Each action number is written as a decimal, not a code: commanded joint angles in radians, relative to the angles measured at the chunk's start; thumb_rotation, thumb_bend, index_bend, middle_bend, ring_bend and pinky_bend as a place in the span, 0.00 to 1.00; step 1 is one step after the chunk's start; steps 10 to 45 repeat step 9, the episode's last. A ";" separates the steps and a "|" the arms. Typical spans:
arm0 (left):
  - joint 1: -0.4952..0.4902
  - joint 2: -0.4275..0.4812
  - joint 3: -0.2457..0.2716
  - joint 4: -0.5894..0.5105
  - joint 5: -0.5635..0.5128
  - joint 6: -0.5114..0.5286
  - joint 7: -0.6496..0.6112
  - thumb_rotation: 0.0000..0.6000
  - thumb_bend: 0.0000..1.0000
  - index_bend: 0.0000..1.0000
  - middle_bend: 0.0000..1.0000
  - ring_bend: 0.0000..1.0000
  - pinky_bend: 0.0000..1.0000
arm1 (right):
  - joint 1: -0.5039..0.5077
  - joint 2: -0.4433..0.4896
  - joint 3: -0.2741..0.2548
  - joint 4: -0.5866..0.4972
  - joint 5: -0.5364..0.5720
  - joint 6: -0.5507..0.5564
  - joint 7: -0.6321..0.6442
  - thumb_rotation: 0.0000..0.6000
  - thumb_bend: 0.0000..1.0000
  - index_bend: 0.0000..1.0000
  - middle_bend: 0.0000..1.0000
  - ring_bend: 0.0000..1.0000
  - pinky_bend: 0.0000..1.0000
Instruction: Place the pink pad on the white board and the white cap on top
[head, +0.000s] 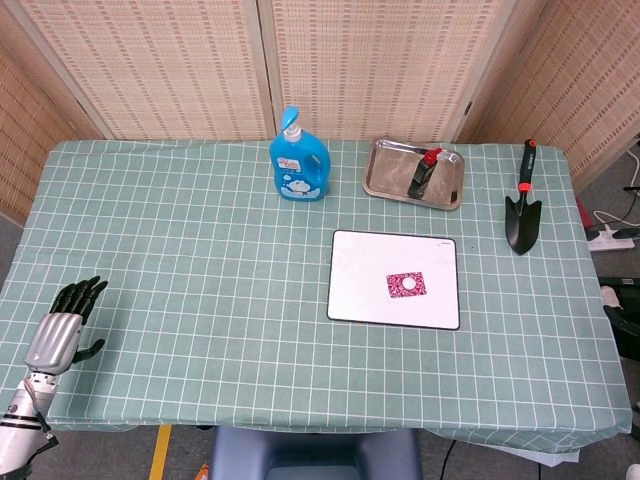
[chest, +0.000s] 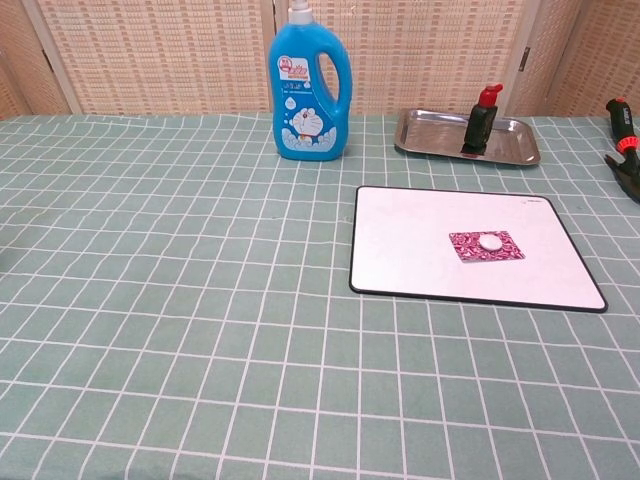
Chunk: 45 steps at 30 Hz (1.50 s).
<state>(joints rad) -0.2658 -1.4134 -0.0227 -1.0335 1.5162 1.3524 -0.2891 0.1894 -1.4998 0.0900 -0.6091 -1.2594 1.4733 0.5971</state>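
The white board (head: 365, 285) (chest: 410, 245) lies flat on the green checked cloth, right of centre. The pink pad (head: 415, 290) (chest: 466, 250) rests on the board's right half. The white cap (head: 407, 283) (chest: 489, 241) sits on the middle of the pad. My left hand (head: 62, 325) rests near the table's front left corner, far from the board, with its fingers apart and nothing in it. The head view shows part of my right hand at its right edge.
A blue detergent bottle (head: 299, 160) (chest: 307, 85) stands behind the board. A metal tray (head: 385, 172) (chest: 420, 135) at the back right holds a small dark bottle (head: 422, 172) (chest: 480, 120) with a red cap. A black trowel (head: 523, 215) (chest: 622, 150) lies at the right edge.
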 joint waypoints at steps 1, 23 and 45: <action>0.004 -0.016 -0.001 0.017 0.004 0.014 0.021 1.00 0.18 0.00 0.00 0.00 0.00 | -0.009 -0.002 -0.014 0.008 -0.045 -0.025 0.008 0.89 0.00 0.00 0.00 0.00 0.00; 0.010 -0.033 -0.010 0.041 -0.002 0.030 0.028 1.00 0.18 0.00 0.00 0.00 0.00 | -0.005 -0.013 -0.006 0.002 -0.096 0.005 -0.054 0.71 0.00 0.00 0.00 0.00 0.00; 0.010 -0.033 -0.010 0.041 -0.002 0.030 0.028 1.00 0.18 0.00 0.00 0.00 0.00 | -0.005 -0.013 -0.006 0.002 -0.096 0.005 -0.054 0.71 0.00 0.00 0.00 0.00 0.00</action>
